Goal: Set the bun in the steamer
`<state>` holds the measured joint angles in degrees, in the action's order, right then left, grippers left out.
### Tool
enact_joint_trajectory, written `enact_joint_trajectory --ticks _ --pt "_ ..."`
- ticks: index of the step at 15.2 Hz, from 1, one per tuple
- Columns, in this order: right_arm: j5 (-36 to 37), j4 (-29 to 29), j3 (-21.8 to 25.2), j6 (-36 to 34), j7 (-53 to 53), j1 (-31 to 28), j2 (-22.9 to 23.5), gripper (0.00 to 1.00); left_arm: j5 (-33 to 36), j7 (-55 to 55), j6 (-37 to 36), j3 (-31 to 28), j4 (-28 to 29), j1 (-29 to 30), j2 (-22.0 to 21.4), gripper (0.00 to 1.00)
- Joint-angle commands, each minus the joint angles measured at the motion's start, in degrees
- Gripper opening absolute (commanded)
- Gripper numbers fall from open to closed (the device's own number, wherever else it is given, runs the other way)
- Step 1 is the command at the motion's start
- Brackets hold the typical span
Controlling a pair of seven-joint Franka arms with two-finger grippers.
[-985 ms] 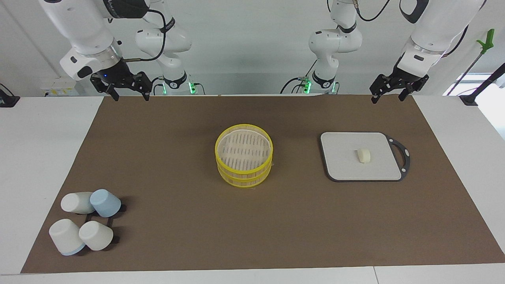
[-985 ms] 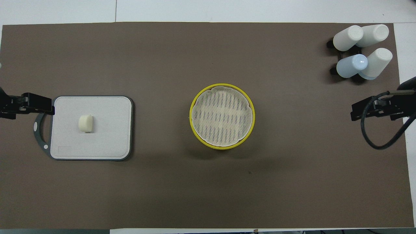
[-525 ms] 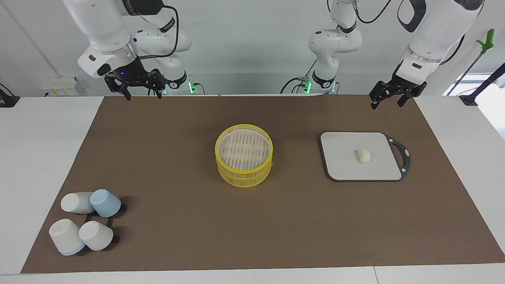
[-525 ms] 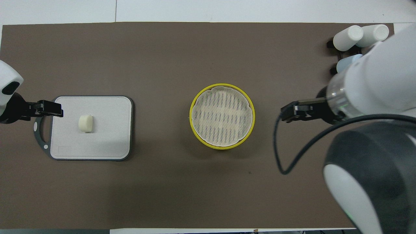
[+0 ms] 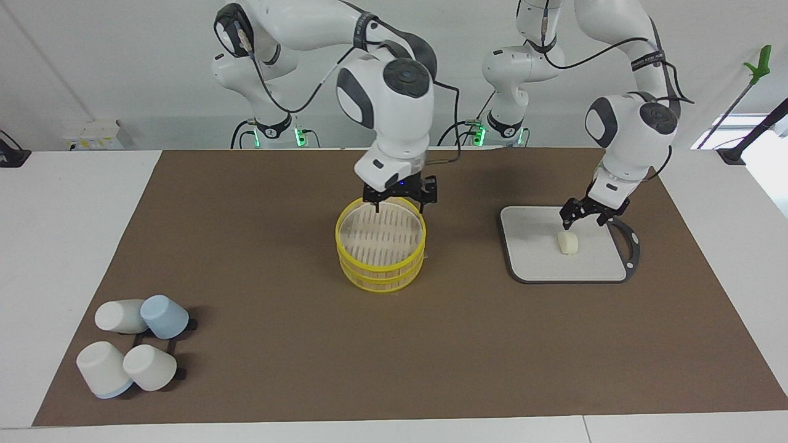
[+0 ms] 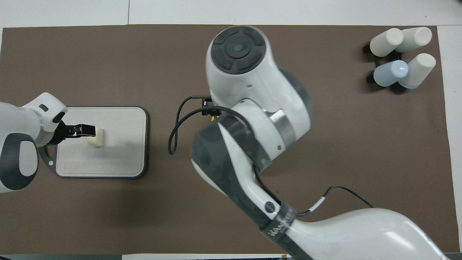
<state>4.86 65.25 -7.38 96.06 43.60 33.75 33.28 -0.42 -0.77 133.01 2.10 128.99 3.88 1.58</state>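
The bun (image 5: 568,242) was where I kept my eye, though I took the scene from its biggest piece down. The mat (image 5: 277,344) covered the table, and the steamer (image 5: 380,251) stood at its middle with the lid on, hidden under my right arm in the overhead view. The board (image 5: 535,246) lay toward the left arm's end of the mat, and the bun sat on it, near the middle. Four cups (image 5: 132,352) lay far from the robots, toward the right arm's end.

I had my right gripper (image 5: 399,202) low over the steamer's rim on the left arm's side, fingers spread and pinching nothing. My left gripper (image 5: 585,214) hung just over the board beside the bun, spread too, and I could not tell that it touched the bun.

I judged this the approach step: neither lid nor bun was taken. Next I needed the right gripper to settle on the lid and lift it away, and the left to straddle the bun and close gently, since soft dough may squash.
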Motion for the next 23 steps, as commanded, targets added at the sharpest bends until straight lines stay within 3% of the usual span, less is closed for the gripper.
enact_joint_trajectory --ticks 1,6,7,9,12,13,17,20,23 --pt "1.12 -2.07 1.75 1.14 2.28 3.43 1.97 1.0 -0.46 -1.07 3.74 0.1 1.0 0.17 2.19 1.0" --pt "1.29 11.01 1.75 14.04 1.93 3.08 -2.33 1.0 -0.46 -0.98 5.15 0.1 1.09 -0.45 4.39 1.0" --pt "1.29 13.3 1.75 15.81 1.93 2.99 -3.12 1.0 -0.46 -0.98 4.98 0.18 1.09 -0.45 4.48 0.96" --pt "1.29 16.65 1.75 17.14 1.93 3.07 -4.62 1.0 -0.46 -1.07 4.8 0.1 1.09 -0.45 4.48 0.73" --pt "1.2 17.62 1.66 16.53 1.93 3.25 -4.97 1.0 -0.46 -1.07 4.63 0.1 1.0 -0.45 4.48 0.27" --pt "0.77 18.24 1.66 17.14 1.93 3.16 -5.24 1.0 -0.46 -1.07 4.63 0.1 1.0 -0.45 4.48 0.19" --pt "0.67 22.37 1.58 20.57 1.84 2.99 -6.56 0.68 -0.46 -0.98 4.01 0.18 -0.05 -0.45 4.66 0.16" --pt "0.67 22.55 1.58 20.84 1.84 2.99 -6.65 0.56 -0.46 -0.63 -0.18 0.36 -3.9 -0.54 5.1 0.16" --pt "0.67 22.64 1.58 20.75 1.75 2.9 -6.65 0.51 -0.55 0.33 -14.13 0.54 -14.08 -2.11 4.92 0.16"
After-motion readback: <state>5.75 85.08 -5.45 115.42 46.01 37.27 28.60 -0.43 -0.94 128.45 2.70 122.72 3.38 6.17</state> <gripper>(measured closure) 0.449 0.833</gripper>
